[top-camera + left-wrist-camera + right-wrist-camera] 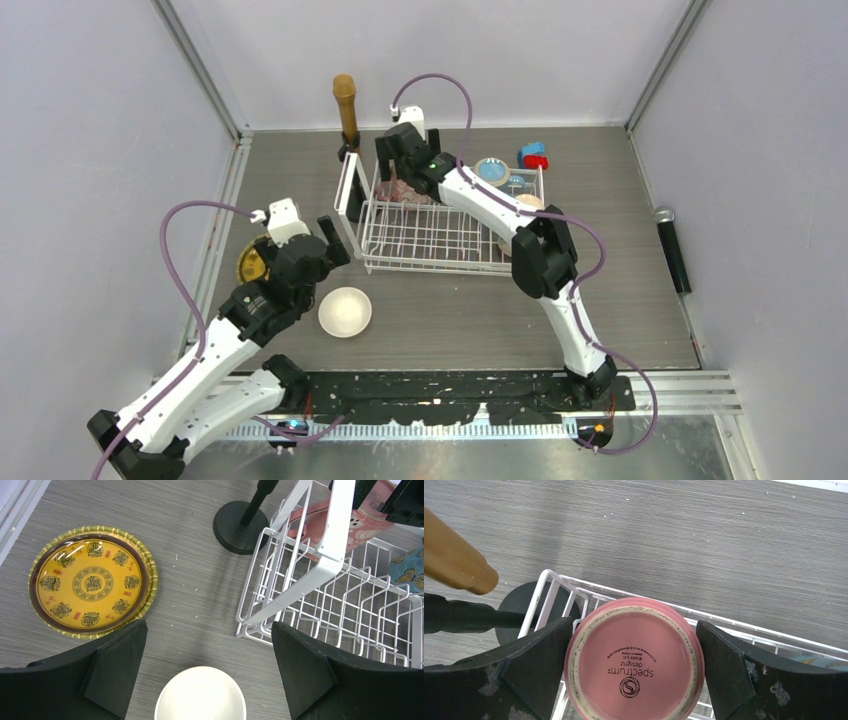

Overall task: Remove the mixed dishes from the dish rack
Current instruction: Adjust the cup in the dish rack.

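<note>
Your pink mug lies in the dish rack, at the rack's far-left corner near the counter's far edge. Its base faces the wrist camera, between the fingers of your right gripper. That gripper is spread wide around the mug; contact is unclear. The base reads "spectrum designz", "© 2024 S.D.". Your left gripper hangs open above the white bowl, toward the counter's left edge.

— Fig. 1, arm links?
— Left arm and right arm: white shells, black joints.
— Cabling?
— A purple cable runs along each arm to a white wrist camera.
— Left gripper, right gripper?
— Matte black wedge fingers; the right pair carries grey scuffs.
</note>
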{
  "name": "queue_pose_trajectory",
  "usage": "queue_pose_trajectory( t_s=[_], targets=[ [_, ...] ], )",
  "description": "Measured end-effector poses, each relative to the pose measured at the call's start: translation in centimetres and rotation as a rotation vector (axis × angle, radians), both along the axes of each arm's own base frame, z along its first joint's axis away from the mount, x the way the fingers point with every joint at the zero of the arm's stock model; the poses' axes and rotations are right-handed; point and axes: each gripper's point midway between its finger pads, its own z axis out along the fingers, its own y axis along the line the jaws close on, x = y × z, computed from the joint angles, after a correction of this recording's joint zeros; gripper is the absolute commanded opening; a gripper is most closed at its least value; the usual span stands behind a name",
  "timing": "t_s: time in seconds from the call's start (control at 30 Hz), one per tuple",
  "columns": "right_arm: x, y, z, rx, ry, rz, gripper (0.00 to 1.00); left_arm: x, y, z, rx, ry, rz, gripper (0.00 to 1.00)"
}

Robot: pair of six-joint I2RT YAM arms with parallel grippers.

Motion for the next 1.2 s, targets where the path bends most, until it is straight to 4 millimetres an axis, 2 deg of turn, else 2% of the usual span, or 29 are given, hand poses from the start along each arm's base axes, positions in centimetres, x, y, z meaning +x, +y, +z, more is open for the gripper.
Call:
queue_pose_trajectory(
  t_s=[0.33,0.47,0.63,0.8,0.9,1.03,1.13,1.2],
  targets=[
    [-0.4,-2.2,0.1,-0.019,-0.021,-0.077,0.97,0.2,-0.5,0.0,-0.010,0.001,-0.015,1.00],
    [-0.7,-3.9,0.2,-0.025,-0.014,-0.098,0.97,0.3,-0.7,0.0,-0.018,0.000,-0.023,1.00],
    [-0.8,-7.2,0.0,-0.028,0.010,-0.104,0.99,0.4,-1.2,0.1,-0.023,-0.003,-0.052,1.00],
    [-1.3,-8.7,0.2,-0.050,0.022,-0.035,1.00,1.1,-3.9,1.2,-0.027,-0.033,-0.199,1.00],
    [-1.4,-8.4,0.4,-0.057,0.025,0.016,1.00,1.6,-5.6,2.2,-0.015,-0.052,-0.288,1.00],
    [-1.6,-7.9,0.7,-0.067,0.017,0.063,1.00,2.3,-8.0,4.8,0.013,-0.091,-0.428,1.00],
    [-1.8,-7.8,1.7,-0.063,0.002,0.080,1.00,3.1,-9.7,6.8,0.046,-0.124,-0.510,1.00],
    [-2.1,-7.9,3.3,-0.041,-0.026,0.090,1.00,3.7,-10.7,7.7,0.073,-0.136,-0.553,1.00]
  ],
)
